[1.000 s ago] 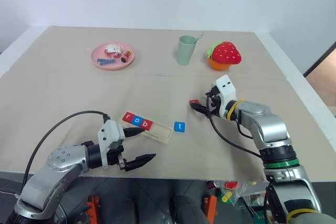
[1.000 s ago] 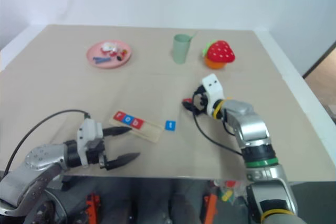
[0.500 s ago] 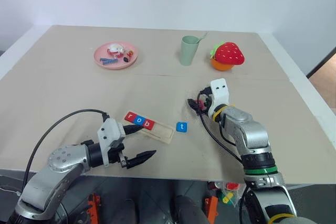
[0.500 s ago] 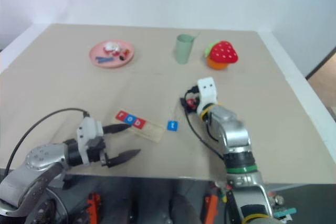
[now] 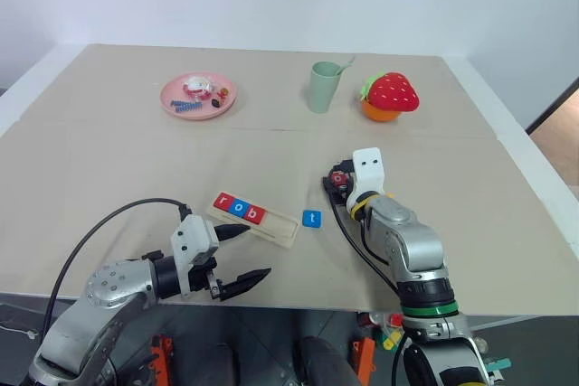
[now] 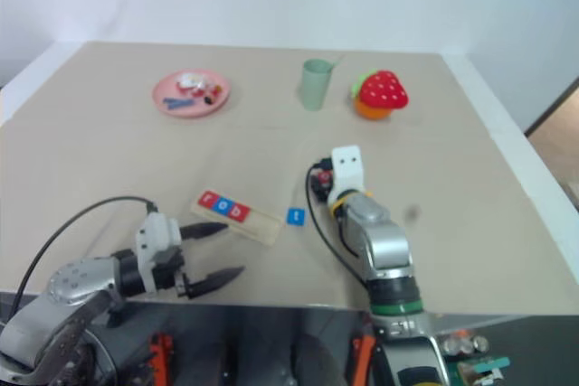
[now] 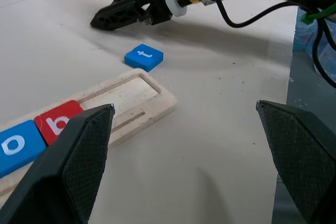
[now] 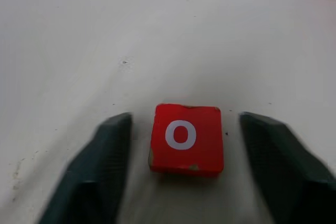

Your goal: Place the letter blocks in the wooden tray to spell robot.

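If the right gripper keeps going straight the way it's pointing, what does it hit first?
The red o block. It lies on the table right ahead, between the right gripper's open jaws, with gaps on both sides, so it would probably reach that first.

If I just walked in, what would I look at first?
Probably the long pale wooden tray near the table's front edge, with red r, blue o and red b tiles in it and a blue t tile lying just beside its bare end. Next, the right gripper, its two dark fingers apart on either side of a red o tile on the table. At the far side sit a round pink plate, a green cup and a red strawberry toy.
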You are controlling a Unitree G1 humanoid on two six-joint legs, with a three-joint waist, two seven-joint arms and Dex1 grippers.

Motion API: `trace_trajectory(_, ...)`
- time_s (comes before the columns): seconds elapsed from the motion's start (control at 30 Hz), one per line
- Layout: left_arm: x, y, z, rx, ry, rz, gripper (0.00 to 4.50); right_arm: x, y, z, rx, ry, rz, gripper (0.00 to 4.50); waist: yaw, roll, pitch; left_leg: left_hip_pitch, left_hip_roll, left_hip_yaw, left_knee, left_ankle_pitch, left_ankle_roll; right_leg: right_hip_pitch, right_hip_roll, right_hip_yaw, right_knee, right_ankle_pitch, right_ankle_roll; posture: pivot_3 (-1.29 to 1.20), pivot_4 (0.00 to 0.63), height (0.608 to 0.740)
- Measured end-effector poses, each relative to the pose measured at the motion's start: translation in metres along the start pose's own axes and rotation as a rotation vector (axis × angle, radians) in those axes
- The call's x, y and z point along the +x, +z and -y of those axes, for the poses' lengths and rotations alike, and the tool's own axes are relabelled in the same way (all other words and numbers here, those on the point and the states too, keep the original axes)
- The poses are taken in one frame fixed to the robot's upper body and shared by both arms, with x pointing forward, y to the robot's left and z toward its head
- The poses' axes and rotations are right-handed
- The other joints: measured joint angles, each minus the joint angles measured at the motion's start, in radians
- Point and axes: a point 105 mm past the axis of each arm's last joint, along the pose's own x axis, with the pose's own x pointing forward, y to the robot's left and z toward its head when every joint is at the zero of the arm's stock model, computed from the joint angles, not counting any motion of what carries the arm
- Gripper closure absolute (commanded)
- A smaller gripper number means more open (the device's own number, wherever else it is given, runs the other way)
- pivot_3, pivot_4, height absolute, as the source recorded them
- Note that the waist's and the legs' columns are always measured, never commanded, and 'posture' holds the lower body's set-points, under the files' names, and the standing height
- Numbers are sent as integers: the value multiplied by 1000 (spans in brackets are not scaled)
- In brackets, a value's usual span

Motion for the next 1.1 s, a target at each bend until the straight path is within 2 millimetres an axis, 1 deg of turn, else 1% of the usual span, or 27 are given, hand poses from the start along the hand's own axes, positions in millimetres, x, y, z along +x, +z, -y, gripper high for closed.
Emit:
trace_trajectory(0.1,0,-1,0,5,1,3,0,-3,-1,1,-2,-26,-2,3270,0,0,0,0,0,0,0,0,0,0,0,0,0,0,0,0,150,740)
trace_trajectory(0.2,0,-1,0,7,1,4,0,-9,-3,1,-5,-42,-7,3296,1,0,0,0,0,-1,0,0,0,0,0,-1,0,0,0,0,150,740)
trace_trajectory(0.33,0,-2,0,4,-1,1,0,-24,-7,-7,-7,-24,-40,3296,1,0,0,0,0,-1,0,0,0,0,0,-1,0,0,0,0,150,740)
trace_trajectory(0.43,-1,-2,0,0,-3,-4,0,-40,-11,-18,-4,35,-79,3296,1,0,0,0,0,-1,0,0,0,0,0,-1,0,-1,2,0,150,740)
trace_trajectory(0.5,0,-2,0,-2,-4,-8,0,-47,-12,-24,3,70,-97,3296,0,0,0,0,1,-1,0,0,0,0,0,0,0,-3,5,0,150,740)
trace_trajectory(0.57,0,-3,0,-7,-5,-13,0,-52,-10,-27,-6,95,-105,3296,1,0,0,0,0,-1,0,1,-1,0,0,-1,0,-3,5,0,150,740)
trace_trajectory(0.63,0,-3,0,-10,-6,-17,0,-58,-4,-29,-18,119,-86,3296,1,0,0,0,0,-1,0,1,-1,0,0,-1,0,-3,5,0,150,740)
trace_trajectory(0.73,0,-2,0,-3,-17,-16,0,-61,0,-30,-21,133,-66,3296,1,0,0,0,0,-1,0,1,-1,0,1,-1,0,-3,5,0,150,740)
trace_trajectory(0.9,1,0,0,4,-23,-12,0,-63,-11,-23,-4,93,-101,3296,0,0,0,0,0,-1,0,1,-1,0,0,0,0,-3,6,0,150,740)
trace_trajectory(1.1,1,0,0,4,-24,-12,0,-63,-11,-17,36,18,-98,3296,1,0,0,0,0,-1,0,1,-1,0,0,-1,0,-3,6,0,150,740)
